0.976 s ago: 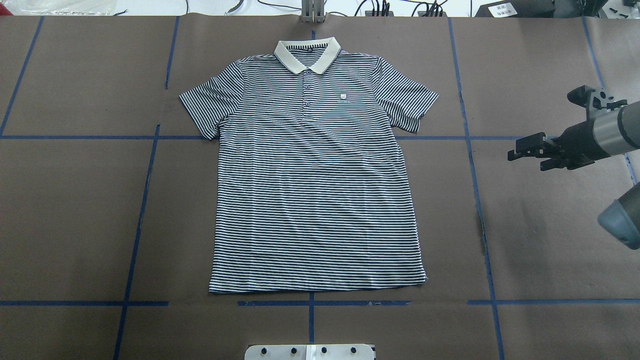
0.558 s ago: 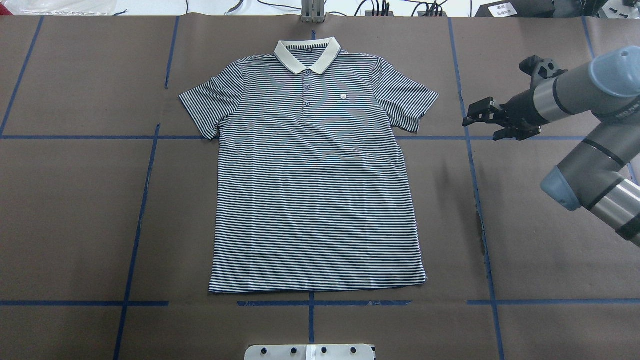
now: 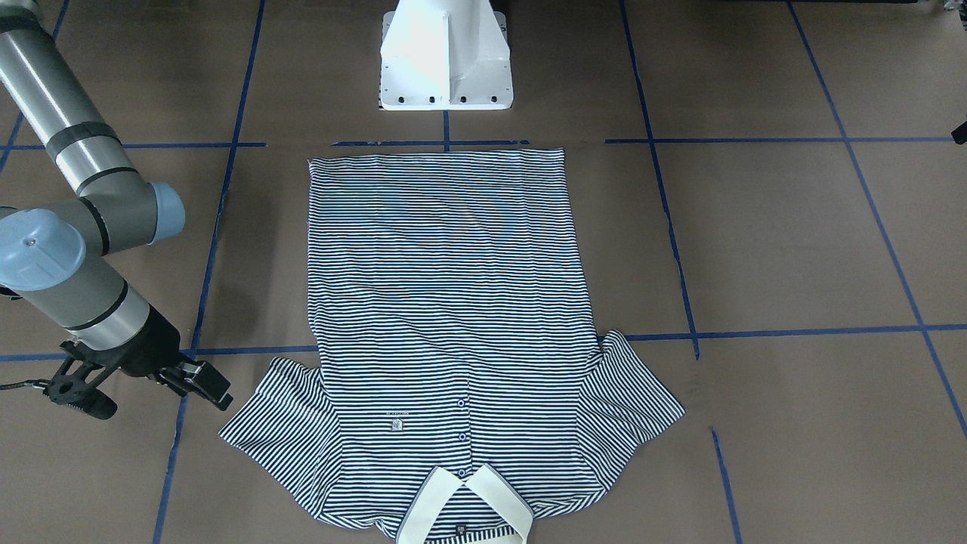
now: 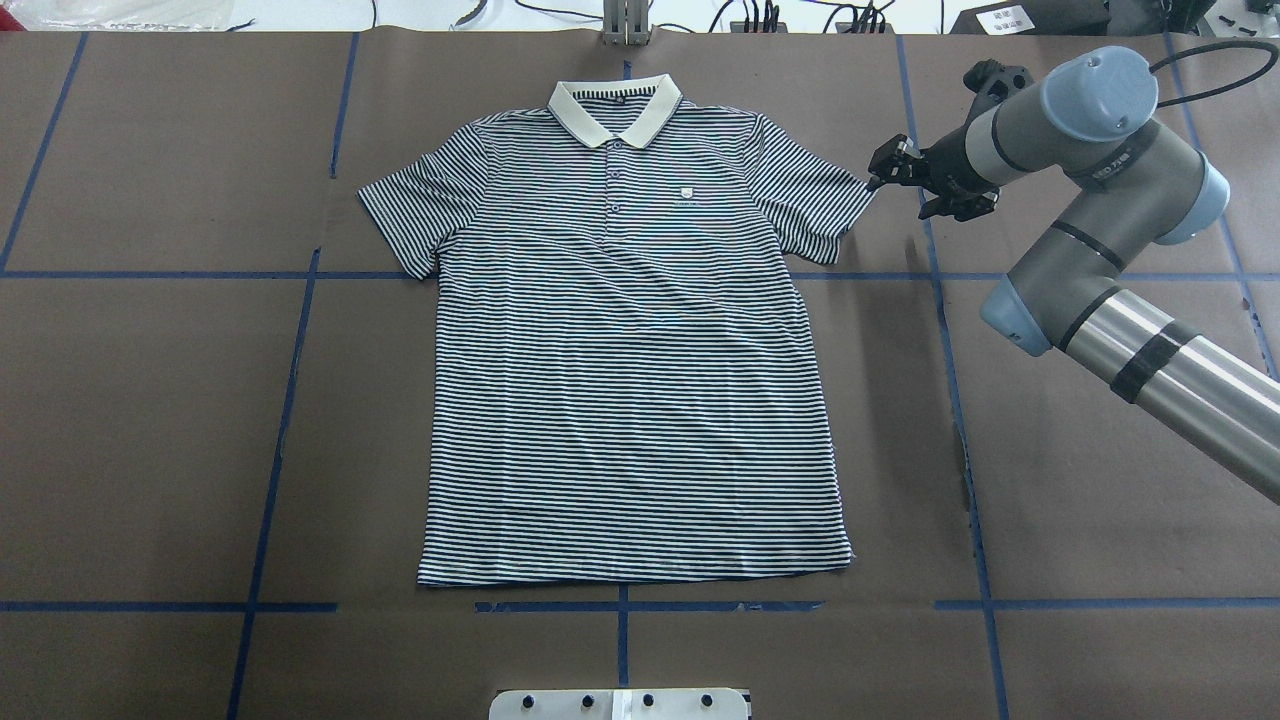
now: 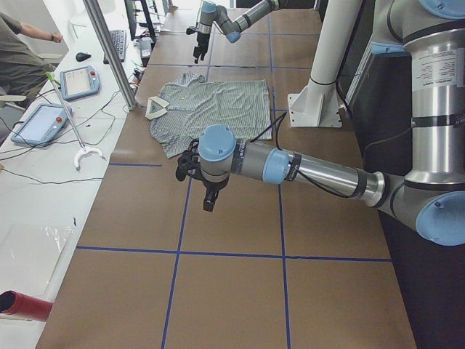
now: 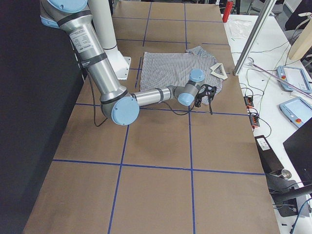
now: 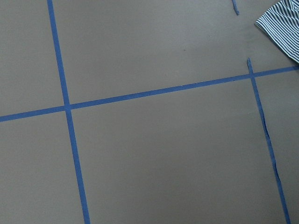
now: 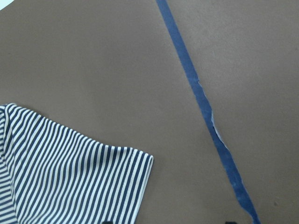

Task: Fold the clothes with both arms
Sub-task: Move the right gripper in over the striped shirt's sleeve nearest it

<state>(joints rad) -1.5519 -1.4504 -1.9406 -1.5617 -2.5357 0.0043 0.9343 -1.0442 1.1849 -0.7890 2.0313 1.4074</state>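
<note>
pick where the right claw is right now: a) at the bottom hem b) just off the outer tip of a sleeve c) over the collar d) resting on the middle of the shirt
b, in the overhead view the right claw hangs open just beside the outer tip of one sleeve of the polo shirt
</note>
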